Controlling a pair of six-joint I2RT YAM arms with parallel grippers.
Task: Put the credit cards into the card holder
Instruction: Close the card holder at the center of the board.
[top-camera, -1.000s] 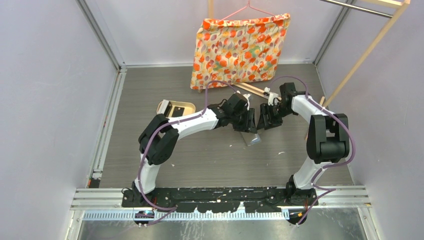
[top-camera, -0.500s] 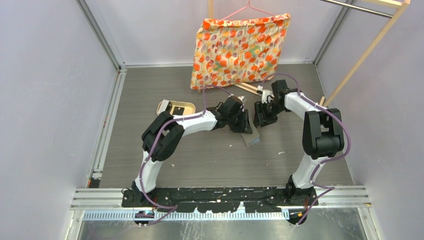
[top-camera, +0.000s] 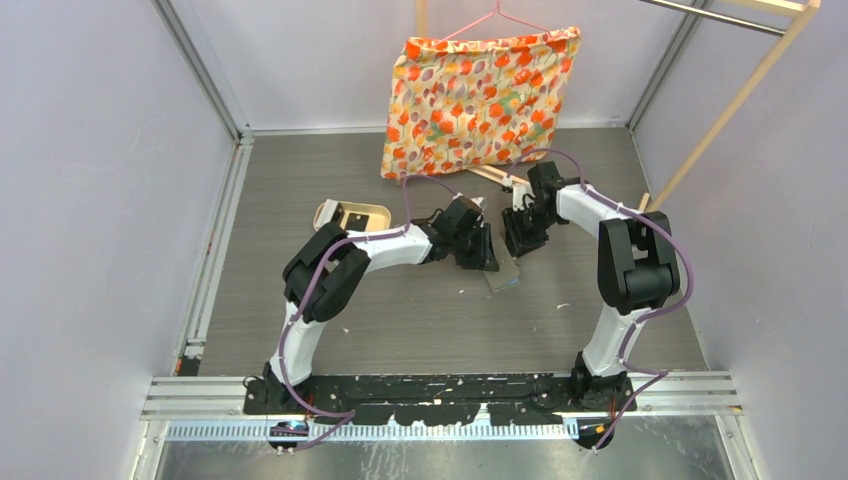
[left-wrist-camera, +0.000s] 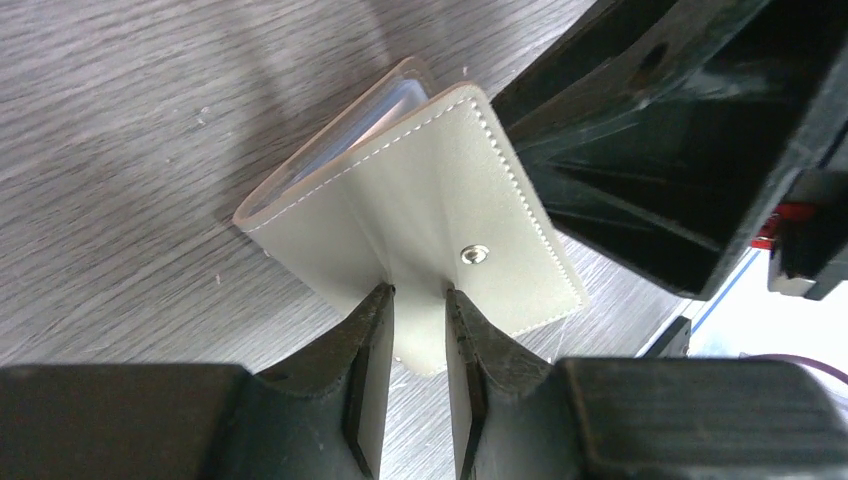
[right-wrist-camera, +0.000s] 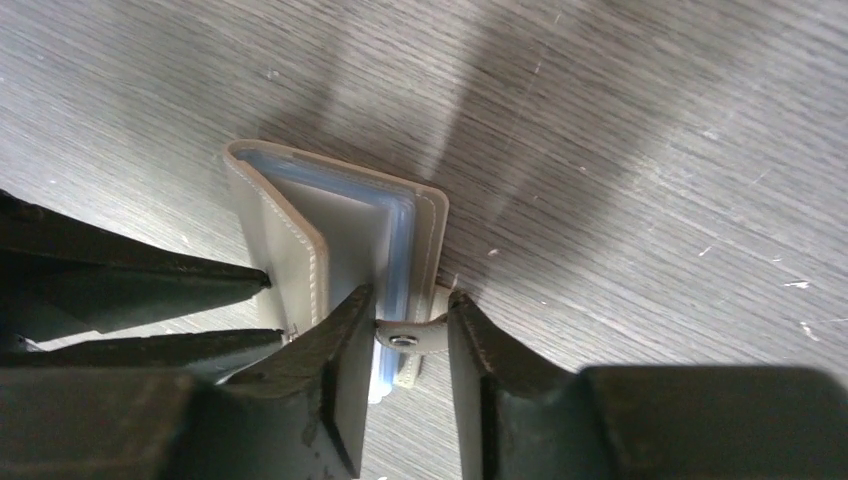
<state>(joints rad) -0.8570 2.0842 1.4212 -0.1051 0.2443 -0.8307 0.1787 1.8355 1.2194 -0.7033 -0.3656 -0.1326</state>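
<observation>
1. Left gripper (left-wrist-camera: 418, 297): the jaws are nearly closed and pinch the lower edge of the card holder (left-wrist-camera: 400, 190). The grey cover puckers between the tips.
2. Right gripper (right-wrist-camera: 410, 294): the jaws stand partly apart around the snap tab (right-wrist-camera: 405, 340) and the edge of the clear pockets (right-wrist-camera: 345, 215). It cannot be told whether they press on the tab.
3. Location: the card holder rests on the table (top-camera: 400, 320) between the two grippers, part-opened into a V with the pockets facing the right gripper.

Procedure (judged): the step in hand is to spread the holder so that a pocket mouth is exposed.
- Hold the left pinch firm on one cover only.
- Close the right jaws on the tab alone. Clamping the pocket stack would seal the mouths.
- Draw the tab away from the left gripper and low over the table, so the thin cover does not slip free.

Count:
- card holder: one
- grippers: two
- tan tray (top-camera: 380, 210): one, well to the left, holding at least two items, a dark one and a white one, too small to identify
- loose credit cards: none can be made out for certain
</observation>
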